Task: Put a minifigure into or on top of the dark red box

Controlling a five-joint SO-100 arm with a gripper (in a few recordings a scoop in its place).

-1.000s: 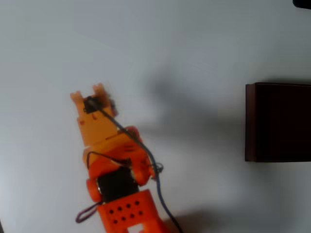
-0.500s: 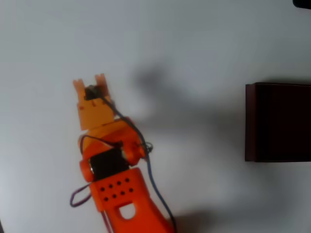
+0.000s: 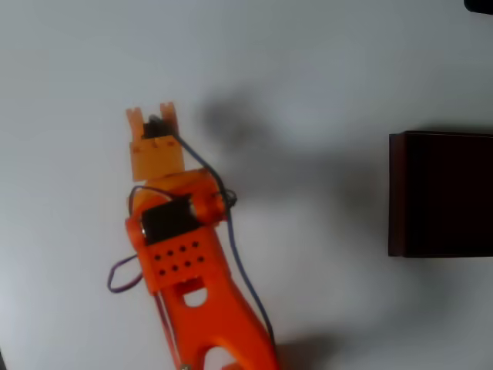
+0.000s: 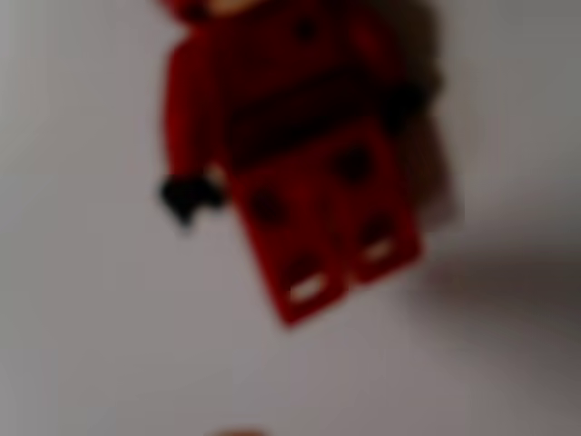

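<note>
Though blurred, the figure (image 4: 290,154) beneath the open pincer (image 3: 151,117) seems light, rigid, slippery: grip the torso.

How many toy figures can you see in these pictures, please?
1: a red figure lies on the white table, close under the wrist camera. In the overhead view the arm may hide it or others.

From above, the orange arm reaches up the white counter (image 3: 323,62), its hand (image 3: 152,117) at upper left with two short fingertips slightly apart, perhaps around something dark. The dark red box (image 3: 441,194) sits well apart at the right edge.
</note>
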